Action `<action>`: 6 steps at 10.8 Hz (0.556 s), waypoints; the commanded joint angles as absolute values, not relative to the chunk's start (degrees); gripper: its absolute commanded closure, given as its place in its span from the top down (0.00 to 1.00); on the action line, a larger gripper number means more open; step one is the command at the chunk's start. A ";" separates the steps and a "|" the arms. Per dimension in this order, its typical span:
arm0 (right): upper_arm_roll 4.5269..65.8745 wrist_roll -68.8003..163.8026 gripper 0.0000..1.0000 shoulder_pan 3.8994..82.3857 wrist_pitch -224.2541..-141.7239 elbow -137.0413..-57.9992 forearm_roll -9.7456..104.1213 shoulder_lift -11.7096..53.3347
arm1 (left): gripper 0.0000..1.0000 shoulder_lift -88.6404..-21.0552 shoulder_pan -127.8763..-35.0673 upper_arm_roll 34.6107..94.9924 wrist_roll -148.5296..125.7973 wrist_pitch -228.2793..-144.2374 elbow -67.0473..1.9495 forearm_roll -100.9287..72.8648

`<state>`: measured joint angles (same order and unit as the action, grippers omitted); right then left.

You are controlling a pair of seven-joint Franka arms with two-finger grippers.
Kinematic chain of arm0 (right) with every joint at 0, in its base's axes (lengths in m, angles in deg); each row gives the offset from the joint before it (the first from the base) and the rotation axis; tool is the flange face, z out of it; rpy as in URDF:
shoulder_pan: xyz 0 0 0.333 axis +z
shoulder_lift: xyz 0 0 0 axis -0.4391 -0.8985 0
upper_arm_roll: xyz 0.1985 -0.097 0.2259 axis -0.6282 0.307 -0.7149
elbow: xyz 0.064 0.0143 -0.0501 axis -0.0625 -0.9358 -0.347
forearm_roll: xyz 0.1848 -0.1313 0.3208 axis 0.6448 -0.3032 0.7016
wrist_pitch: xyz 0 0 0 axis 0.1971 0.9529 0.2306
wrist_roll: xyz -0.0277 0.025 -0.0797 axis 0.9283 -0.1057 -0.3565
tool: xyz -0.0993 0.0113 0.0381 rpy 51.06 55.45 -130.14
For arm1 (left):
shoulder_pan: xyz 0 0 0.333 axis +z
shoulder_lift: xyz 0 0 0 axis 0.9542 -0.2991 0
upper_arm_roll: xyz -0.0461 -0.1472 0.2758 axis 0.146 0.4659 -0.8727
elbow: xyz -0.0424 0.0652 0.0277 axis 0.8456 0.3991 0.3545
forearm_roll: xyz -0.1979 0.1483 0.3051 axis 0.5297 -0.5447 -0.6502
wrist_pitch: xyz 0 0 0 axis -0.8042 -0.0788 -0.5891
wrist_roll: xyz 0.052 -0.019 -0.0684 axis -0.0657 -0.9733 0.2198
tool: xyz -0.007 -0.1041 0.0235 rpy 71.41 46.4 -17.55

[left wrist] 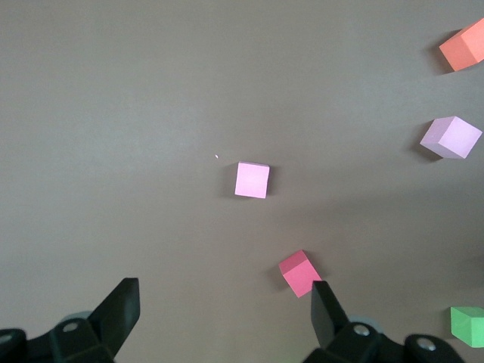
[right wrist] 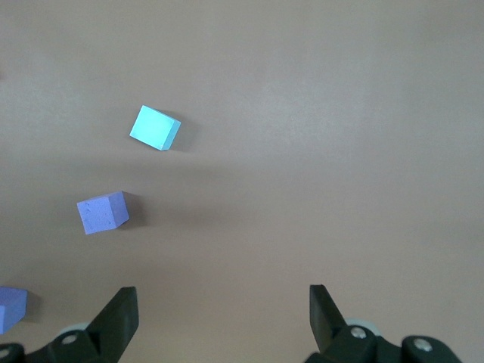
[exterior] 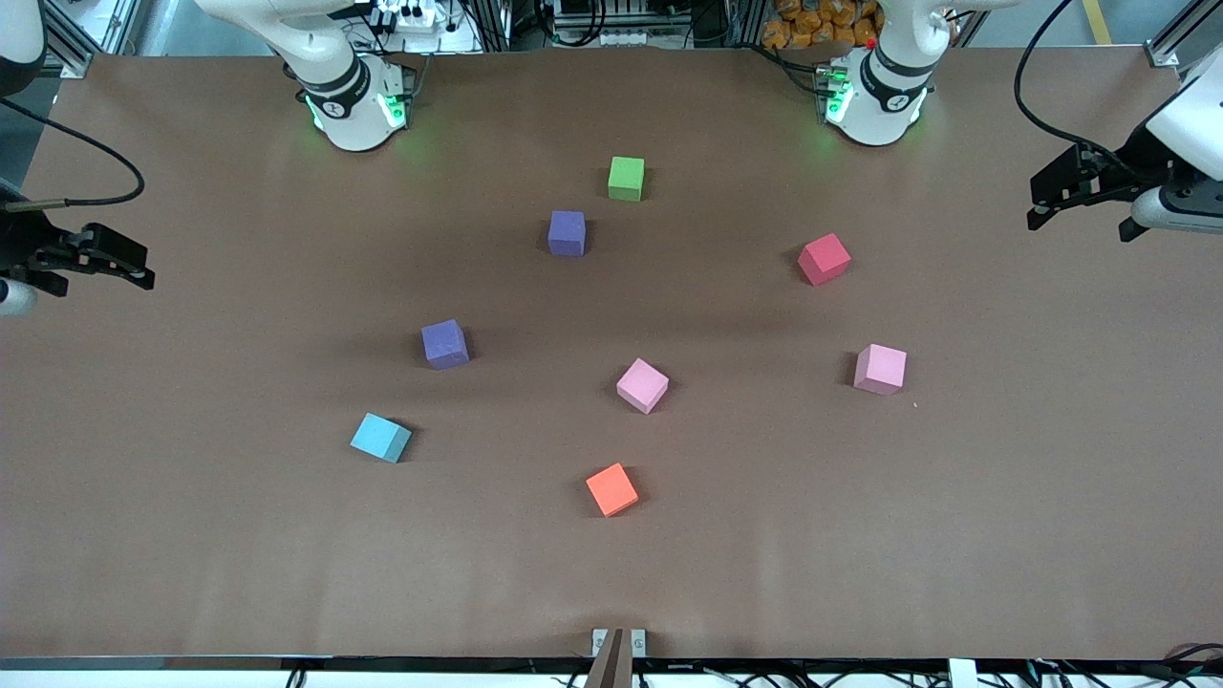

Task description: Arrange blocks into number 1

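**Front view: eight blocks scattered, nothing gathered yet**

Front view shows my left gripper [exterior: 1041, 203] hanging over the left arm's end of the table [exterior: 191, 554], my right gripper [exterior: 143, 272] over the right arm's end; both jaws spread wide, empty, waiting off to the sides so the blocks stay unobstructed. None touch: green block [exterior: 626, 179] nearest the bases, purple block [exterior: 567, 233] beside it, red block [exterior: 824, 259], second purple block [exterior: 445, 344], two pink blocks [exterior: 642, 385] [exterior: 880, 369], light blue block [exterior: 380, 438], orange block [exterior: 611, 489] nearest the camera. I judge the numeral unstarted.
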<state>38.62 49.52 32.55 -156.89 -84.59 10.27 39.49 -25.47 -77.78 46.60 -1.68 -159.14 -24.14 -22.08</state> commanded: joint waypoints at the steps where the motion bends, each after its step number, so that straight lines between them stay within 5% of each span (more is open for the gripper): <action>1: 38.80 49.76 1.00 32.64 -155.96 -83.58 9.81 39.18 | 1.00 -24.74 -78.31 46.48 -2.63 -157.52 -23.98 -23.02; 6: 38.80 49.68 1.00 32.81 -155.87 -83.92 9.99 39.18 | 1.00 -26.49 -79.27 47.87 -7.17 -157.51 -24.59 -23.11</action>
<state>38.75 49.52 32.49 -156.72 -84.59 10.27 39.47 -25.70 -77.96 46.94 -3.57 -158.24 -24.51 -22.08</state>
